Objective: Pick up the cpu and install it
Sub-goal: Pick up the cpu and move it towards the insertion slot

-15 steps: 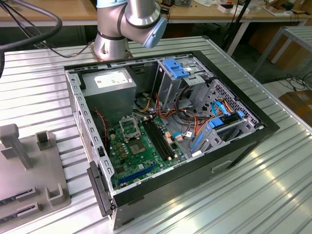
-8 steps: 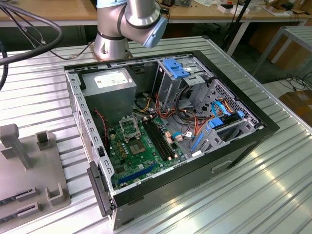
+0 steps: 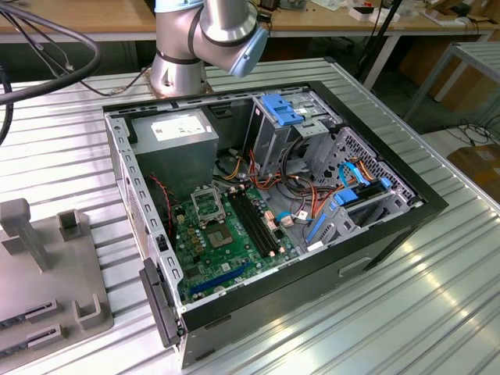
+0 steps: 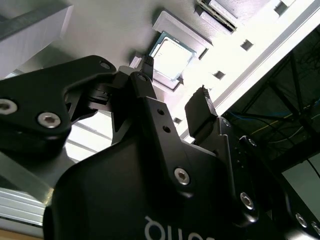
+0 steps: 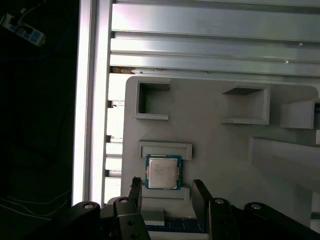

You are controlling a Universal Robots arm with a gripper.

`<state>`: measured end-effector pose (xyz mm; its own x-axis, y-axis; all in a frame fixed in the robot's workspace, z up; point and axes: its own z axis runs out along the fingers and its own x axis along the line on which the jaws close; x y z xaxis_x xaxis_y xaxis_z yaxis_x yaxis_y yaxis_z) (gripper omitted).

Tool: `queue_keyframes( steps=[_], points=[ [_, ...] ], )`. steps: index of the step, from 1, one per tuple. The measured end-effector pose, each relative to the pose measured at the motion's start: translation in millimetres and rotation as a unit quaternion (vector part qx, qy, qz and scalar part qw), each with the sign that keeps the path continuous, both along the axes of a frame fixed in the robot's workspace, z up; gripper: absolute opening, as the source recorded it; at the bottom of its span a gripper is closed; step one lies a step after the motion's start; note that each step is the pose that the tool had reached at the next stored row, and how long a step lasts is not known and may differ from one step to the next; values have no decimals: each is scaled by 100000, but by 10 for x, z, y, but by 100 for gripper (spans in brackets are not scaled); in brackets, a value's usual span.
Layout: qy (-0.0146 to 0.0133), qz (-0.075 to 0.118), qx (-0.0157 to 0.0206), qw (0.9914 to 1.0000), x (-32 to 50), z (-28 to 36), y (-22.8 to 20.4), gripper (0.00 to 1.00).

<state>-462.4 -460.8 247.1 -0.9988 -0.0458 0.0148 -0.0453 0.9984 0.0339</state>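
The cpu [image 5: 163, 171] is a small square chip with a silver-grey metal top and a green edge. It lies flat in a shallow seat of a grey holder [image 5: 210, 145], between two low raised lips. My gripper [image 5: 166, 184] is open just short of it, one black fingertip off each side of the chip and nothing between them. In the second wrist view the cpu [image 4: 172, 57] lies beyond the open gripper [image 4: 175, 80]. In the exterior view the open computer case [image 3: 391, 226] lies on the table with its silver-framed socket [image 3: 205, 205] on the green motherboard.
The grey holder [image 3: 47, 266] sits at the exterior view's left on the ribbed metal table [image 3: 437, 312], with upright posts and pockets. Inside the case are a grey power supply [image 3: 173, 133], memory slots [image 3: 254, 223], blue drive bays [image 3: 281, 109] and loose cables. The arm's base [image 3: 180, 66] stands behind the case.
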Motion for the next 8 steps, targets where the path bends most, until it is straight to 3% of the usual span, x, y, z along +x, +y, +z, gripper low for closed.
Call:
queue_keyframes(
  steps=[8],
  points=[
    [-14, -9, 9, 100000, 0, -21, 0, 53]
  ],
)
